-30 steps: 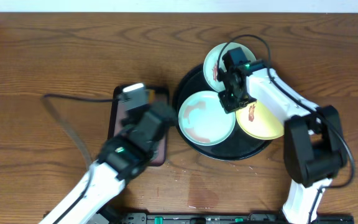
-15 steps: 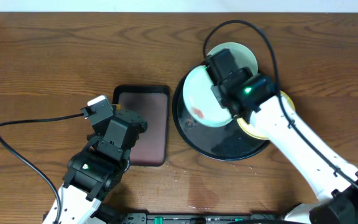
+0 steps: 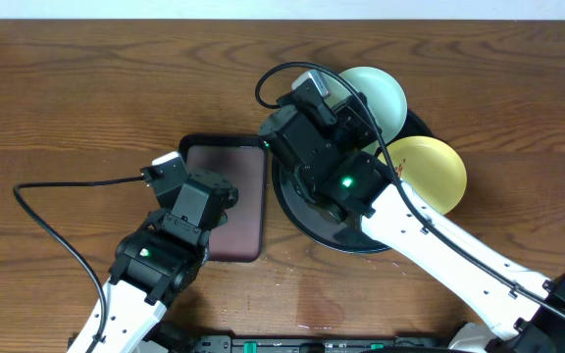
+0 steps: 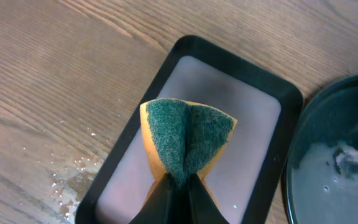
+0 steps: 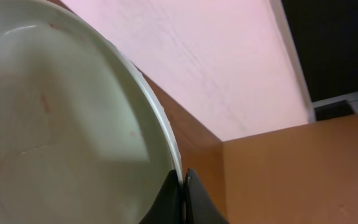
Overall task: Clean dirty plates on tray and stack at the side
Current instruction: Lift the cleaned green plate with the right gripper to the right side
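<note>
My right gripper (image 5: 183,177) is shut on the rim of a light blue plate (image 5: 61,124), held tilted with faint reddish marks on it. In the overhead view this plate is hidden under the right wrist (image 3: 307,132), over the far part of the round black tray (image 3: 297,211). A second light blue plate (image 3: 381,93) and the pale yellow plate (image 3: 430,172) lie on the tray's far and right side. My left gripper (image 4: 179,183) is shut on a folded green and orange sponge (image 4: 187,140), above the rectangular tray (image 4: 253,118).
The dark rectangular tray (image 3: 248,235) sits just left of the black tray (image 4: 328,155), which holds soapy water. Water drops lie on the wood by the rectangular tray (image 4: 73,177). A wet patch (image 3: 317,304) marks the table's front. The left arm's cable (image 3: 67,186) trails left.
The right gripper took one blue plate off the black tray and raised it above the tray. The left gripper drew back, then moved slightly right with the sponge.
</note>
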Action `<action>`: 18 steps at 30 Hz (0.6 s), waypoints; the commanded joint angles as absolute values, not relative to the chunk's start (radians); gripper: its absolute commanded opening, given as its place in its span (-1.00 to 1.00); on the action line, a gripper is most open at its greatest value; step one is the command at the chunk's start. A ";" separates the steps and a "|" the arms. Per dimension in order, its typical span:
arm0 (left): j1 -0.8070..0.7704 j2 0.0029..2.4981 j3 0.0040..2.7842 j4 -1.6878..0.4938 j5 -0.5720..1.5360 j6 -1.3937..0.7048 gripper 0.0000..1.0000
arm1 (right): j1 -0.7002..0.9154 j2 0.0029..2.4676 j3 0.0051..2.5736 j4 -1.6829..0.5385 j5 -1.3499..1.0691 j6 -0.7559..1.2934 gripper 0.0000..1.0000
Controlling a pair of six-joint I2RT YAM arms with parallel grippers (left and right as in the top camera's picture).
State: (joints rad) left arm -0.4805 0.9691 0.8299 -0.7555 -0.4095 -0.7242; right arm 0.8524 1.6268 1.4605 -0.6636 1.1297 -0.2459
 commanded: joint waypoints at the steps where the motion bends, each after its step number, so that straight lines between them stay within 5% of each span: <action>1: -0.476 0.970 0.822 -0.755 -0.400 -0.719 -0.85 | 0.839 1.602 1.473 -0.657 1.203 -0.293 -0.98; 18: -0.476 0.971 0.822 -0.755 -0.392 -0.718 -0.84 | 0.823 1.602 1.473 -0.594 1.191 -0.361 -0.98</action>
